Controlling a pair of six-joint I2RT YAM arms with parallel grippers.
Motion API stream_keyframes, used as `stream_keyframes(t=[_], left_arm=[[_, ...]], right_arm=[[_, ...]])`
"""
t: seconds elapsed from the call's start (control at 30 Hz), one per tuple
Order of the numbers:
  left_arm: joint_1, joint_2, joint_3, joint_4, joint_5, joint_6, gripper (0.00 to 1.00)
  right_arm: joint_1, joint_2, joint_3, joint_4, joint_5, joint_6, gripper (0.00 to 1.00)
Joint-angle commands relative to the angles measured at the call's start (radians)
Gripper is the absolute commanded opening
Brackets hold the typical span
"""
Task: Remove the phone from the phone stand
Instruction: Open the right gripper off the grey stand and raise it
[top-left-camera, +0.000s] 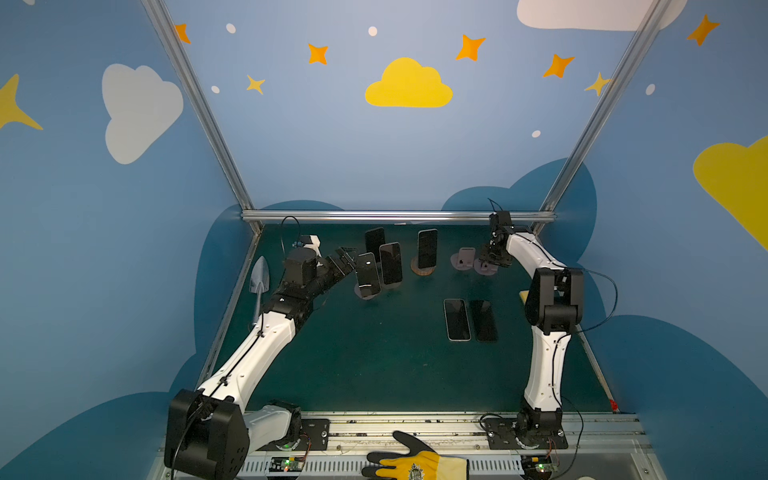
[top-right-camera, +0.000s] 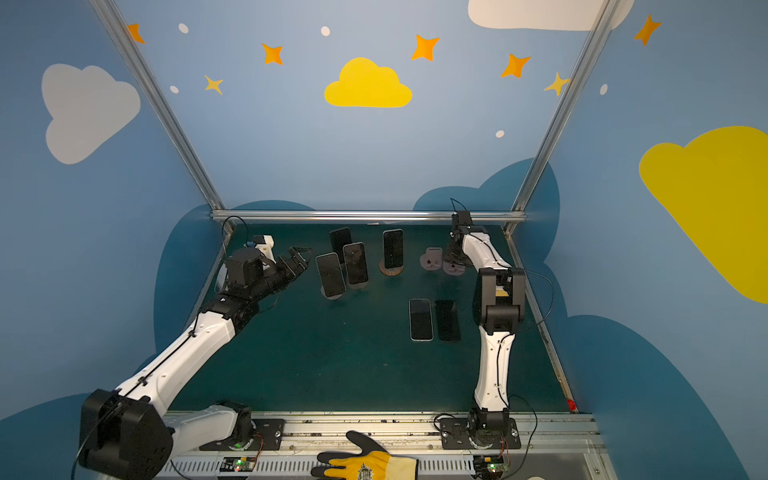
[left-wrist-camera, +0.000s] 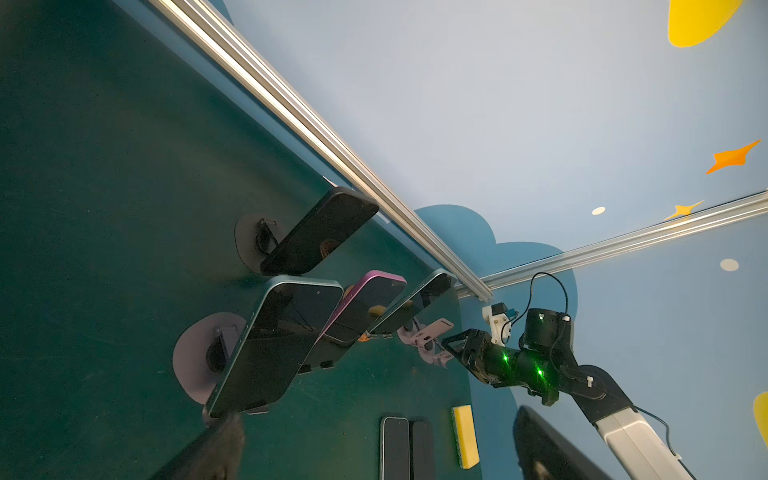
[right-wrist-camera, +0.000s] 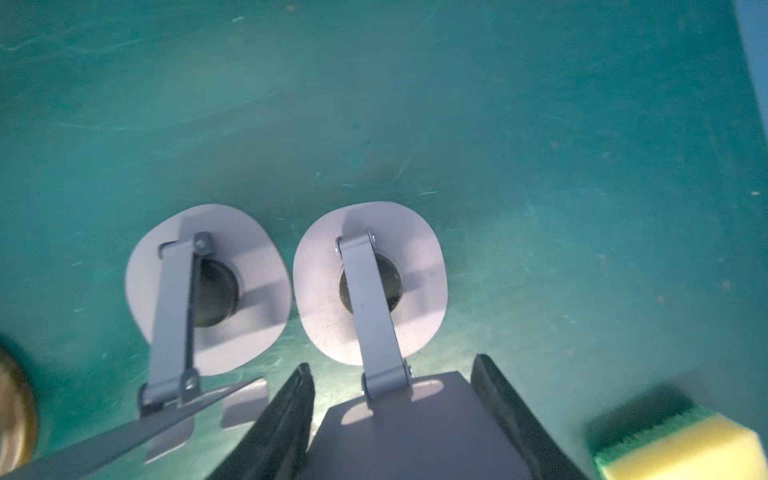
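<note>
Six phones sit on the green table (top-left-camera: 353, 365). Four stand upright on stands in the upper middle of both top views, and two lie flat, side by side, right of centre.

The upright four:
- the teal phone (top-left-camera: 368, 274), nearest the left arm
- the purple phone (top-left-camera: 391, 264), just beside it
- the black phone (top-left-camera: 375, 240), behind those two
- the fourth phone (top-left-camera: 427, 248), a little to the right on the round wooden stand (top-left-camera: 423, 270)

The flat pair are the light-edged phone (top-left-camera: 456, 319) and the dark phone (top-left-camera: 483, 320).

The teal phone (left-wrist-camera: 274, 345) leans on its lilac stand (left-wrist-camera: 193, 357), not yet removed. The left gripper (top-left-camera: 345, 259) hovers just left of this phone, its fingers spread wide and holding nothing.

Two more lilac stands, right of the wooden one, carry no phone: the left empty stand (top-left-camera: 464, 257) and the right empty stand (top-left-camera: 485, 270). That makes six stands, four loaded and two bare.

The right gripper (top-left-camera: 490, 257) is down on the right empty stand (right-wrist-camera: 419, 291). In the right wrist view its two black fingers (right-wrist-camera: 286, 415) are closed against either side of that stand's tilted plate. The left empty stand (right-wrist-camera: 257, 291) is just beside it, with the bases nearly touching.

There is one yellow sponge (top-left-camera: 523, 295) at the right edge of the table. One trowel (top-left-camera: 259, 276) lies at the left edge. One yellow-and-black glove (top-left-camera: 415, 461) rests on the rail at the bottom centre.
</note>
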Motion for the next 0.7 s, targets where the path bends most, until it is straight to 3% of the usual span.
stream_keyframes(t=[0.0,0.33,0.67], left_arm=[[0.0,0.004,0.003,0.02,0.013,0.006,1.0],[-0.001,-0.023,-0.017,0.035,-0.013,0.007,1.0],[0.005,-0.076,-0.019,0.02,-0.041,0.024,1.0]], right_arm=[[-0.013,0.022,0.044,-0.044,0.049,-0.001,0.6],[-0.01,0.069,0.133,-0.118,-0.031,0.002,0.81],[-0.029,-0.111,0.057,-0.095,-0.006,0.09,0.85]])
